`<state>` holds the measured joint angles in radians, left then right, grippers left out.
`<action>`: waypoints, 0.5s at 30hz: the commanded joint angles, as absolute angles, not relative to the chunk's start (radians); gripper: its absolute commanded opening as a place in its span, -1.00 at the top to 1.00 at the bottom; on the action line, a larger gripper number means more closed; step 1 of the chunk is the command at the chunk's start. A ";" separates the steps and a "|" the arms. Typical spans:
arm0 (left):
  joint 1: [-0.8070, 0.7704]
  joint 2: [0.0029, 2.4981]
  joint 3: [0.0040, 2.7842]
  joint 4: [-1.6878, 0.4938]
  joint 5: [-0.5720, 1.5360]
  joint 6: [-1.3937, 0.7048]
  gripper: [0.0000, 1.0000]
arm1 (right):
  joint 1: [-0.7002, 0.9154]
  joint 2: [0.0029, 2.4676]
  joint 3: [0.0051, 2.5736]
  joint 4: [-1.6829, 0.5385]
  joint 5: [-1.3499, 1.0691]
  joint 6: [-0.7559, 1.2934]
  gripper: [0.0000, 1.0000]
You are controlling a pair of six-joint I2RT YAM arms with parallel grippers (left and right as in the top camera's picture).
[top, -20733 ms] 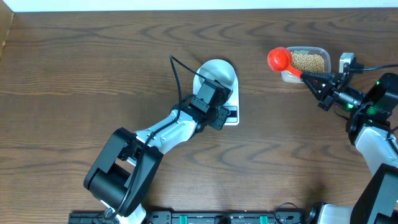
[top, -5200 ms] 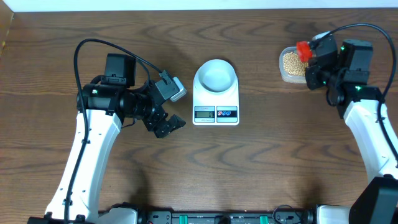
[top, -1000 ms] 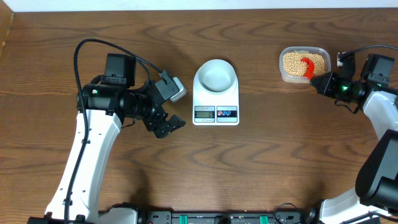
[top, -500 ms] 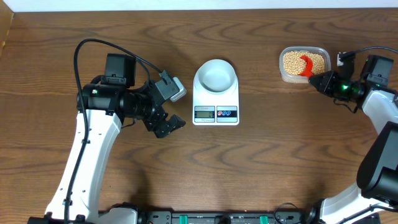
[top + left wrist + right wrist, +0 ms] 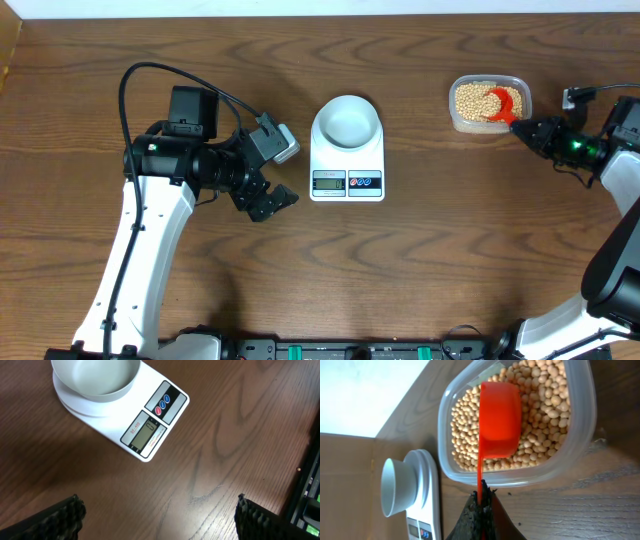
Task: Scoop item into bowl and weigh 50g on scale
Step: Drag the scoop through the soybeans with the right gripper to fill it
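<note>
The item, tan beans [image 5: 475, 99] [image 5: 545, 405], fills a clear plastic tub [image 5: 458, 122] [image 5: 520, 477] at the back right. A red scoop [image 5: 503, 103] [image 5: 497, 420] lies with its cup on the beans. My right gripper [image 5: 532, 129] [image 5: 482, 497] is shut on the scoop's thin handle, just outside the tub's rim. The pale bowl [image 5: 347, 120] [image 5: 95, 377] [image 5: 395, 487] stands empty on the white scale [image 5: 347, 182] [image 5: 155, 425] [image 5: 427, 510] at the table's middle. My left gripper [image 5: 278, 176] [image 5: 162, 527] hangs open left of the scale, holding nothing.
The dark wood table [image 5: 440, 250] carries only the scale and the tub. My left arm [image 5: 150, 230] stands over the table's left part. A black rail [image 5: 350, 350] runs along the front edge.
My right gripper has drawn to the right with the scoop, and the cup has slid toward the tub's right side. The left arm has moved up and to the left, and its gripper has opened.
</note>
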<state>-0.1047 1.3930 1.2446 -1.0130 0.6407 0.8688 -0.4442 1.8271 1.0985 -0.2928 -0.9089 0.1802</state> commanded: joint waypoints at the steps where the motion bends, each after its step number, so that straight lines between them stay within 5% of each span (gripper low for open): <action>1: -0.100 1.378 1.260 -1.013 0.636 0.881 -0.96 | -0.455 1.838 1.102 -0.287 -0.975 0.195 0.98; 15: -0.100 1.378 1.260 -1.013 0.636 0.882 -0.96 | -0.494 1.838 1.102 -0.287 -1.065 0.213 0.98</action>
